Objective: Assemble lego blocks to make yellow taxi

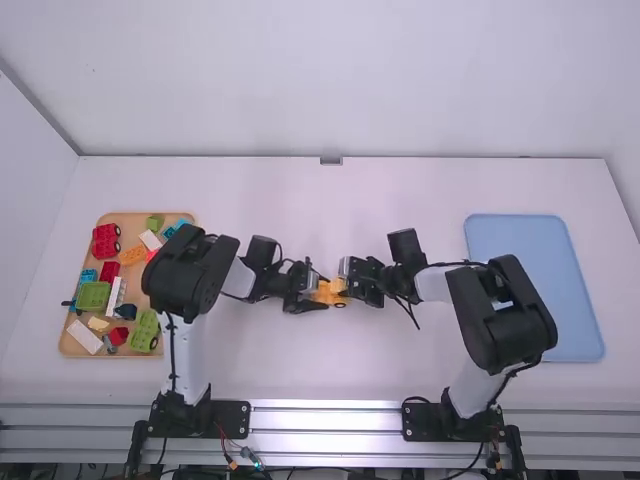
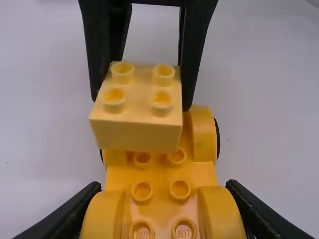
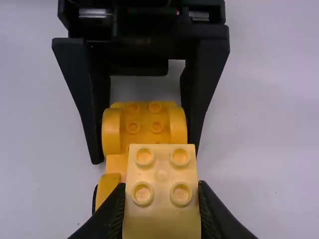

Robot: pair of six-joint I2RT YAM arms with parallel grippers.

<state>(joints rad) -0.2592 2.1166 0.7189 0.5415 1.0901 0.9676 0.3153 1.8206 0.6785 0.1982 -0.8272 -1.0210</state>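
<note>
High view: the left pincer (image 1: 316,297) and right pincer (image 1: 347,284) meet over the middle of the table (image 1: 250,360). In the left wrist view, the left pincer is clamped on the sides of the orange-yellow car base (image 2: 162,174), at the end with two rounded fenders. The right pincer grips a paler yellow four-stud block (image 2: 137,135) over the base; whether the two touch, I cannot tell. A black wheel (image 2: 218,137) shows beside the block. A wooden tray (image 1: 130,356) of mixed pieces lies to the left, a blue tray (image 1: 520,240) to the right.
</note>
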